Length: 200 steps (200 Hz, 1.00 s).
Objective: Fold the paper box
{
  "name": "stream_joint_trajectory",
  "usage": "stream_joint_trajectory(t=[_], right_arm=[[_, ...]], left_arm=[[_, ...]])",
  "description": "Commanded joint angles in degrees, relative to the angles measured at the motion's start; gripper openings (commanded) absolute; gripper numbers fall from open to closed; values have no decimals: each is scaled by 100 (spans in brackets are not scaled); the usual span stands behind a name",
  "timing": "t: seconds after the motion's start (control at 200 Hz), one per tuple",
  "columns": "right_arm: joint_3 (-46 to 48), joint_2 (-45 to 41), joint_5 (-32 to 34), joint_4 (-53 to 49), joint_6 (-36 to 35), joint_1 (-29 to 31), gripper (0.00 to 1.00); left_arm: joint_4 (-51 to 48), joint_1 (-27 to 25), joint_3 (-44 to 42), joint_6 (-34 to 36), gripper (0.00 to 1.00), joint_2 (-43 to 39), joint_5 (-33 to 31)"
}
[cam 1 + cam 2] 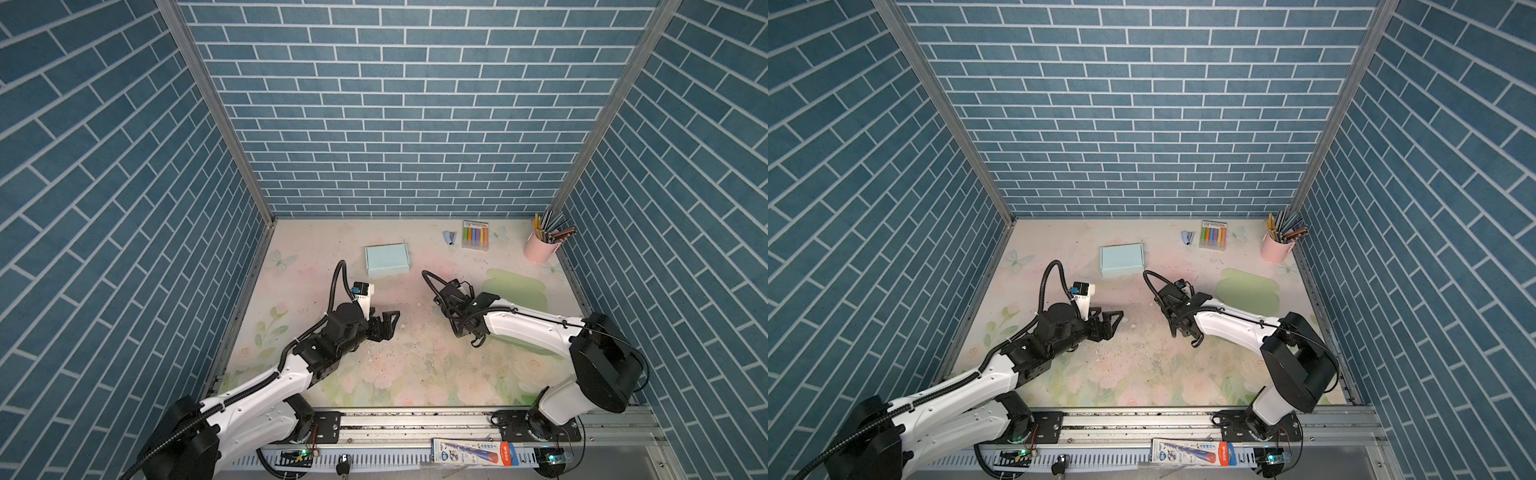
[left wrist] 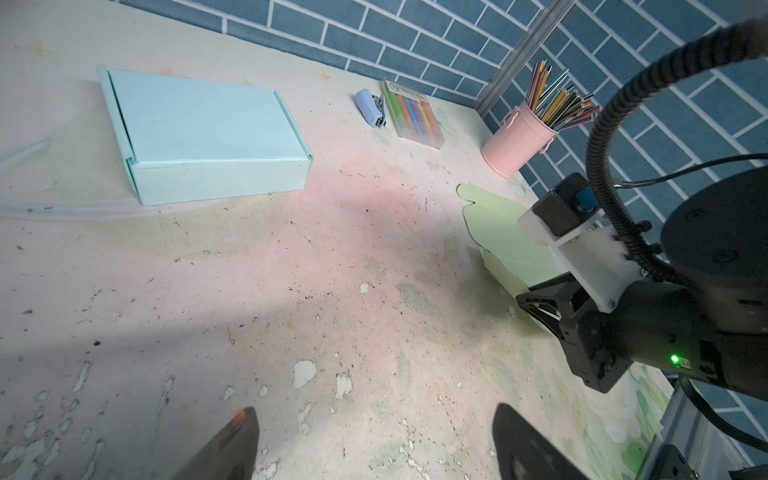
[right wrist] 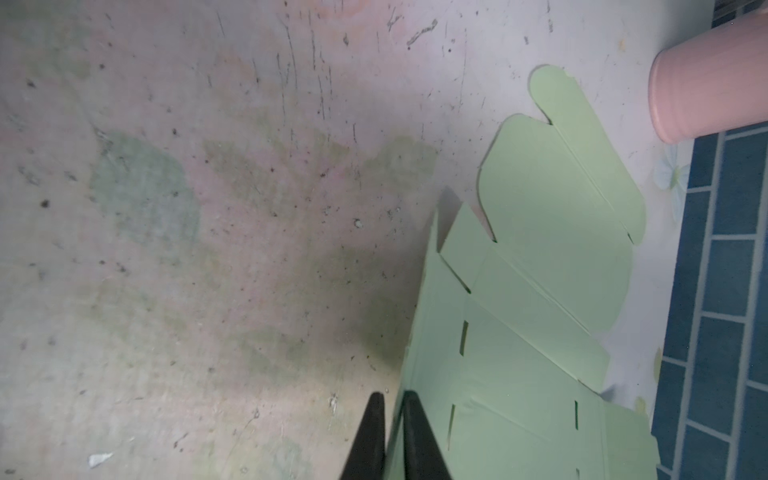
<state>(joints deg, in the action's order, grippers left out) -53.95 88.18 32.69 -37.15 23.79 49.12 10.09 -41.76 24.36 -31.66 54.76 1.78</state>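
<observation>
- In both top views the green paper box (image 1: 515,286) (image 1: 1250,291) lies mostly flat and unfolded on the right side of the tabletop (image 1: 415,353), near the pink cup (image 1: 540,251) of pencils in the far right corner. The right arm (image 1: 528,328) reaches over the sheet's near left edge. The left arm (image 1: 270,390) hangs over bare tabletop, well apart from the sheet. A closed blue box (image 1: 386,259), a stapler (image 1: 449,237) and a marker pack (image 1: 475,235) lie toward the back wall.
- In the left wrist view the left jaws stand spread wide. One of the fingertips (image 2: 239,428) shows at each side, with only scuffed tabletop between them, so nothing is grasped. The blue box (image 2: 208,133) and the green paper box (image 2: 498,224) lie beyond.
- In the right wrist view the right jaws are clenched on a thin raised side flap of the green paper box (image 3: 540,291). The dark fingertips (image 3: 374,432) nearly meet, with the paper edge between them. The other panels lie flat toward the pink cup (image 3: 706,91).
</observation>
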Motion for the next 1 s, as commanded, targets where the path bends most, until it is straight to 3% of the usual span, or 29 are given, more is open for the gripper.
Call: stream_joint_trajectory(t=[0.0, 0.17, 0.29, 0.445, 0.7, 0.84, 0.995], right_arm=[[-75, -237, 185, -265, 240, 231, 6], [-229, -547, 12, 412, -277, 1301, 5], [-106, -795, -451, 1297, -993, 2144, 5], [464, -1042, -1286, 2173, -1325, 2678, 4], [1058, -1141, -1938, 2679, -1546, 3313, 4], [1168, -1019, -1837, 2592, -1466, 3380, 7], [1303, -1206, -2036, 2525, -1030, 3087, 24]], left_arm=[[-235, -7, 214, 59, 89, -196, -231], [-388, 324, 366, 23, 88, -263, 121], [-486, 817, 388, -25, 88, -388, 593], [-679, 1288, 377, -29, 88, -715, 750], [-673, 1399, 349, 72, 88, -469, 887], [-447, 1398, 274, 85, 88, -61, 1072], [-453, 1317, 145, 166, 88, 172, 1101]])
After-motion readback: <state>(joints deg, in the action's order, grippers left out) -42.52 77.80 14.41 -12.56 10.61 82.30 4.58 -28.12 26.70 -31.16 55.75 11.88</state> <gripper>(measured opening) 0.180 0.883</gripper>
